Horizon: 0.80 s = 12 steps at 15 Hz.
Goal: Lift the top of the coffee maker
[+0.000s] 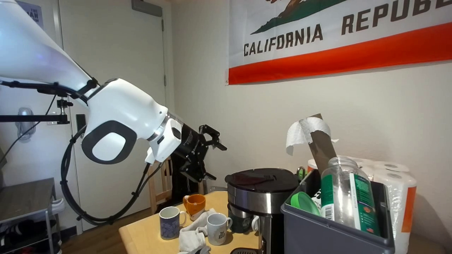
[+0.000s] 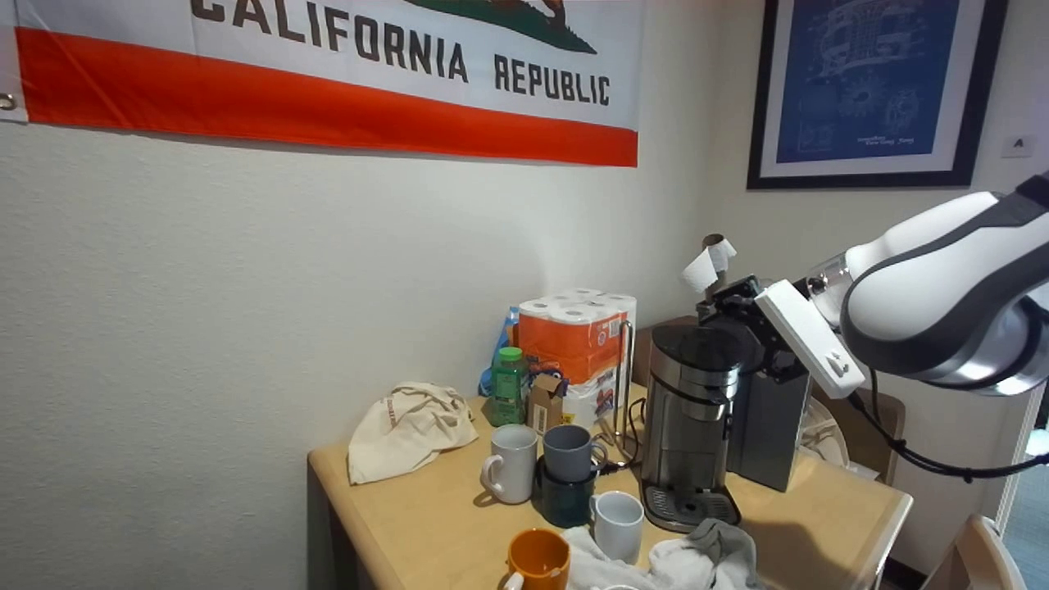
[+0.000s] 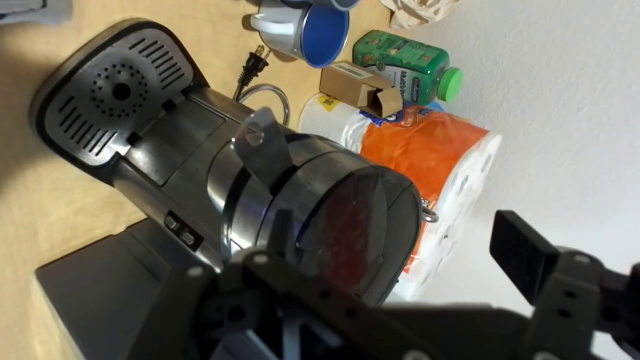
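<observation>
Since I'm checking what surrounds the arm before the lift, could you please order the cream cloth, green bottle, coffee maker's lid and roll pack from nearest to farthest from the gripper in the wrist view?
1. Lid: just below centre, partly hidden.
2. Roll pack: right of centre.
3. Green bottle: upper right, past the pack.
4. Cream cloth: top edge, cut off.

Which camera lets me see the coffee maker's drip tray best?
The wrist view: the drip tray looks biggest there, whole, with nothing in front of it. In an exterior view the drip tray looks smaller and flatter; in an exterior view the picture's bottom edge leaves just a strip of the drip tray.
</observation>
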Available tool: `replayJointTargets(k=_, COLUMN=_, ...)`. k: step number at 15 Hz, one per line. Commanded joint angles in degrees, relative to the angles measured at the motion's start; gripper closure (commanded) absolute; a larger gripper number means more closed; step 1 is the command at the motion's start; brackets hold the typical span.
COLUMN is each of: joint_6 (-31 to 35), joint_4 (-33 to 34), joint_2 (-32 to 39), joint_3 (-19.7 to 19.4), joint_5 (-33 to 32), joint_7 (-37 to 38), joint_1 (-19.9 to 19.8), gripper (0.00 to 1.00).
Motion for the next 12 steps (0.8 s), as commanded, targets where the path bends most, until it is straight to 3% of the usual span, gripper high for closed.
replayJointTargets(k=1, joint_6=0.1, joint_4=2.53, joint_2=2.06, joint_3=1.22, joint_5=1.83, joint_7=2.34, joint_1=-2.64, gripper=0.0)
replayJointTargets(k=6, joint_6=0.04, joint_4=4.97, joint_2=4.32, joint_3=1.56, joint_5=3.01, joint_7=3.86, joint_1=-5.57, gripper=0.0)
replayJointTargets(k=12, joint_6=-0.02, joint_4=5.38, joint_2=7.26, joint_3=2.23, joint_5=7.92, joint_7=4.84, joint_1=-5.35, gripper=0.0)
